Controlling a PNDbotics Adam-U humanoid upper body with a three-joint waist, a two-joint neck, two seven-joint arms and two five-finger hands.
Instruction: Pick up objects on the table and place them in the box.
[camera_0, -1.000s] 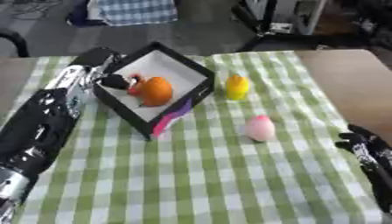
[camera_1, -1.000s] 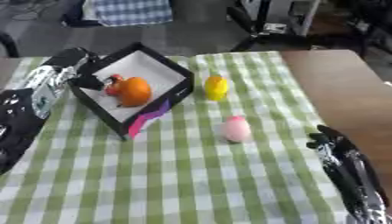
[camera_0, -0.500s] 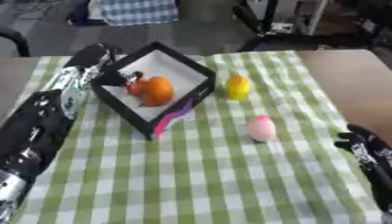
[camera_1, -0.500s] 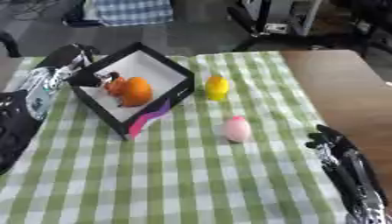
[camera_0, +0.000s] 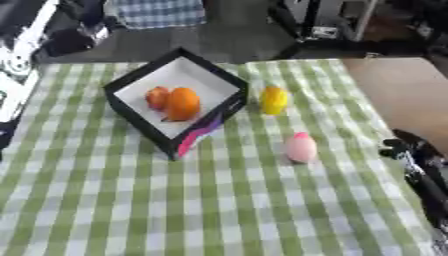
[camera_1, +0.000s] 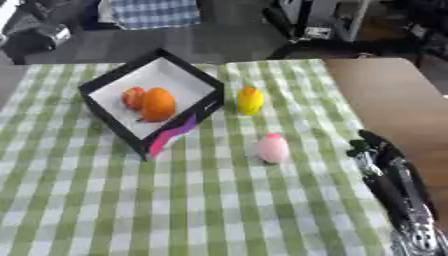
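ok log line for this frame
box: orange fruit, small red fruit inside | cloth: yellow fruit, pink object | left hand off box | right hand moving

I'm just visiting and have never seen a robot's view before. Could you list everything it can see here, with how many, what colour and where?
Tablecloth: one, green and white check, covering most of the table.
Table: one, brown, bare at the right.
Box: one, black with white inside, far left of centre.
Orange fruit: one, orange, inside the box.
Smaller reddish fruit: one, in the box, beside the orange one.
Yellow fruit: one, on the cloth right of the box.
Pink fruit: one, nearer, on the cloth.
Left arm: black and silver, upper left edge.
Right hand: black, lower right, moving, open.
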